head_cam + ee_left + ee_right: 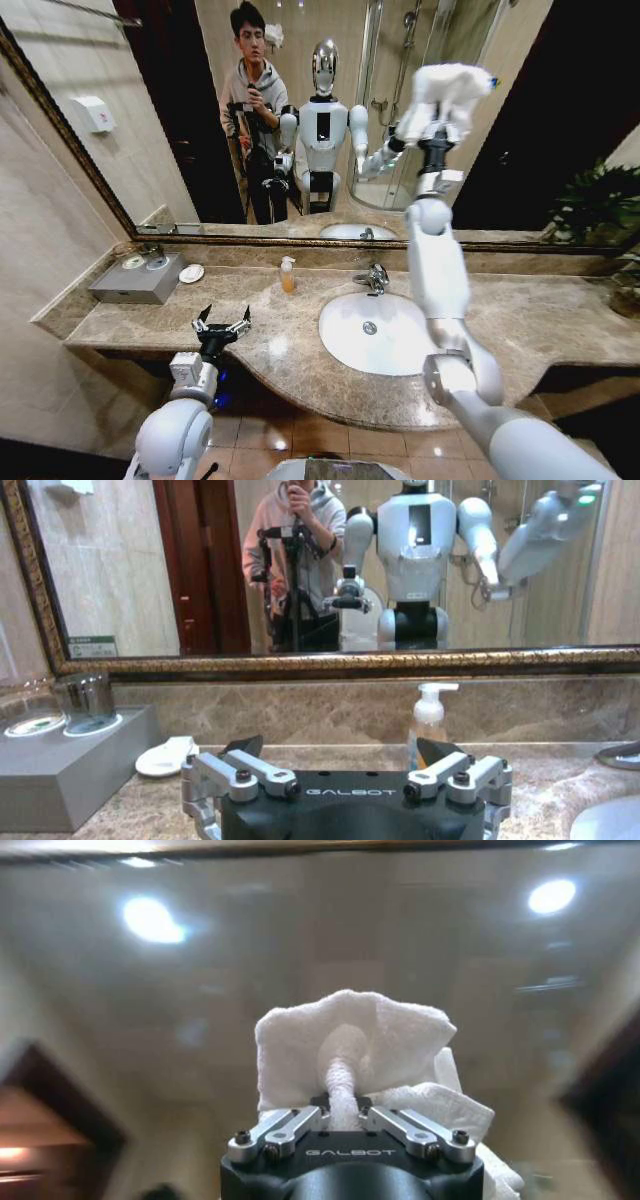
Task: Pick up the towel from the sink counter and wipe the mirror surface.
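Head view first: the right tool (437, 118) is raised high against the mirror (180, 120), its jaws pinched on the towel (445, 85), which is bunched at the glass; from the right wrist view a fold of towel (350, 1046) is seen clamped between closed fingers (285, 1126); the left tool (222, 327) is held low over the counter (560, 320), jaws spread wide and empty; for a clean wipe, light even pressure is judged best, the cloth kept flat, metal kept off the glass.
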